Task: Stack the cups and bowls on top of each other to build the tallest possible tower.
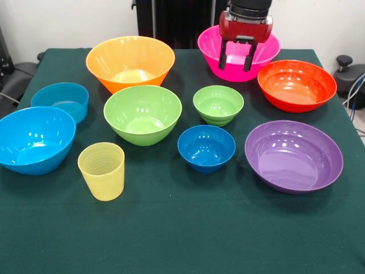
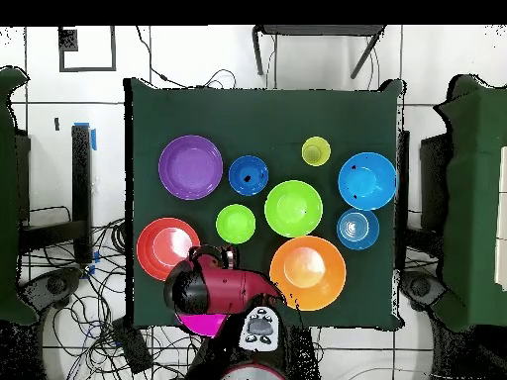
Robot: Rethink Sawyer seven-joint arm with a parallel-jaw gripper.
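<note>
My gripper (image 1: 238, 61) hangs with its fingers apart and empty, just in front of the pink bowl (image 1: 259, 60). No tower exists yet; the yellow cup (image 1: 102, 170) stands well apart from that bowl, beyond the large green bowl (image 1: 142, 113).

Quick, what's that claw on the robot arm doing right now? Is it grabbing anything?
Gripper: open, holding nothing; it hangs just in front of the pink bowl, at the table's far side in the front view.
</note>
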